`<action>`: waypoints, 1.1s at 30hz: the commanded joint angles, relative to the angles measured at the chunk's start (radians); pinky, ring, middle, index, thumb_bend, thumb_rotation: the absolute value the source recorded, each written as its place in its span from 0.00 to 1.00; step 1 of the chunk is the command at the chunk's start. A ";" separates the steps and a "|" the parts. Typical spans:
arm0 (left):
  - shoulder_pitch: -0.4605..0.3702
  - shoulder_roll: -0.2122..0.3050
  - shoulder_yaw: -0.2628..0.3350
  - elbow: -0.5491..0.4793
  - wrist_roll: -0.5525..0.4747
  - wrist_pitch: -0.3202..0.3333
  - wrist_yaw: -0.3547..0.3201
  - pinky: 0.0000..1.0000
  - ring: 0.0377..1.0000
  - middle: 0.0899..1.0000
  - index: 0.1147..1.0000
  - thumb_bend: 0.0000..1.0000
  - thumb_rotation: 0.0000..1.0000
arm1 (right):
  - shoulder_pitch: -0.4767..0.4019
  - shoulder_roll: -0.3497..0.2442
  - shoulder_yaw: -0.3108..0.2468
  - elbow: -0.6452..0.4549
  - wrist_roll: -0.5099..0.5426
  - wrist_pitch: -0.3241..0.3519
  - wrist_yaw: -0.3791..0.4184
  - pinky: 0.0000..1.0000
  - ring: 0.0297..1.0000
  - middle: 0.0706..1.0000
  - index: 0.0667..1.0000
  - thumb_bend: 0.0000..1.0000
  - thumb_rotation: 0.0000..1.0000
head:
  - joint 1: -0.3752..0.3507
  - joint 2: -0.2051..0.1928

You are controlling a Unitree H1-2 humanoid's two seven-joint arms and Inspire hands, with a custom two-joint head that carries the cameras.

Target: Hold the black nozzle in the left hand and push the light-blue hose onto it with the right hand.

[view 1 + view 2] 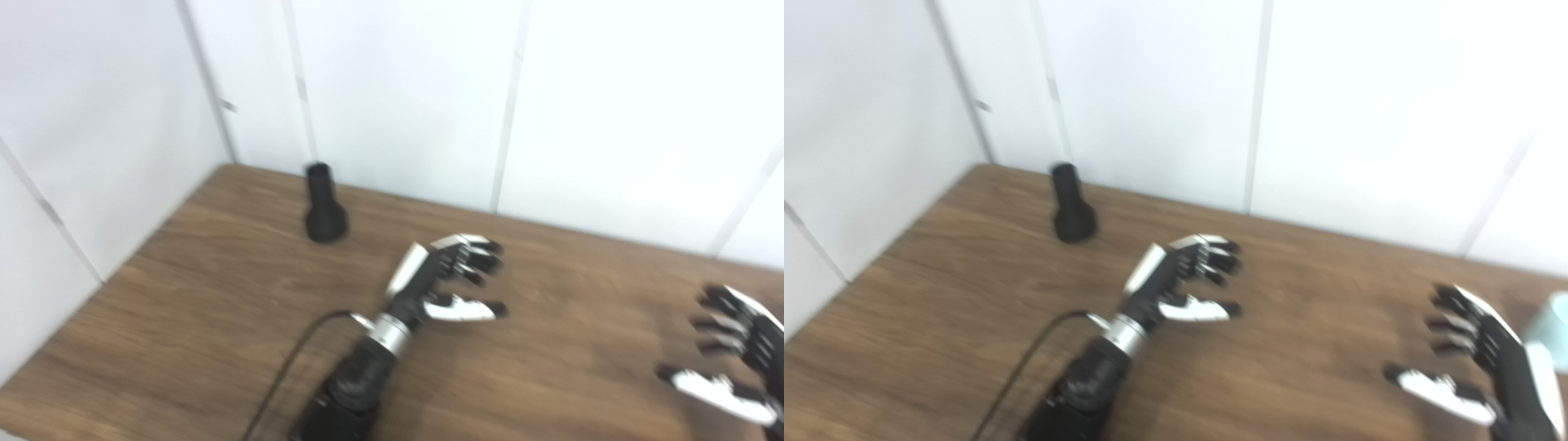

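Observation:
The black nozzle (324, 205) stands upright on the brown wooden table (202, 294), near the far left corner by the wall. My left hand (450, 278) is open and empty over the middle of the table, to the right of the nozzle and nearer to me, well apart from it. My right hand (732, 355) is open and empty at the right edge. A bit of the light-blue hose (1549, 331) shows at the right edge of the right eye view, just behind the right hand. The picture is blurred.
White panel walls (398, 92) close the table at the back and on the left. A black cable (288, 367) runs along my left forearm.

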 commanded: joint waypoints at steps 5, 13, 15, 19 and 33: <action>-0.022 -0.004 -0.001 0.012 0.001 -0.054 0.022 0.57 0.65 0.61 0.58 0.74 0.08 | -0.030 -0.007 -0.010 0.021 0.043 -0.106 0.006 0.50 0.64 0.76 0.78 0.70 0.00 | -0.006 -0.004; -0.021 0.007 0.015 -0.018 0.002 -0.038 0.038 0.57 0.65 0.61 0.58 0.73 0.07 | -0.037 -0.005 -0.012 0.036 0.047 -0.112 0.002 0.50 0.64 0.75 0.77 0.70 0.00 | -0.010 -0.012; -0.019 0.013 0.029 -0.051 0.013 -0.025 0.052 0.57 0.65 0.61 0.58 0.73 0.06 | -0.040 -0.006 -0.012 0.041 0.044 -0.113 0.001 0.50 0.64 0.75 0.76 0.70 0.00 | -0.014 -0.015; -0.024 0.031 0.070 -0.110 0.038 -0.003 0.086 0.55 0.64 0.61 0.58 0.72 0.05 | -0.045 -0.006 -0.012 0.052 0.036 -0.118 -0.003 0.50 0.63 0.75 0.76 0.71 0.00 | -0.006 -0.016; -0.115 0.251 0.217 -0.217 0.023 0.167 0.077 0.54 0.63 0.63 0.62 0.76 0.11 | -0.054 -0.010 -0.012 0.078 0.036 -0.135 0.001 0.50 0.64 0.75 0.76 0.70 0.00 | 0.004 -0.031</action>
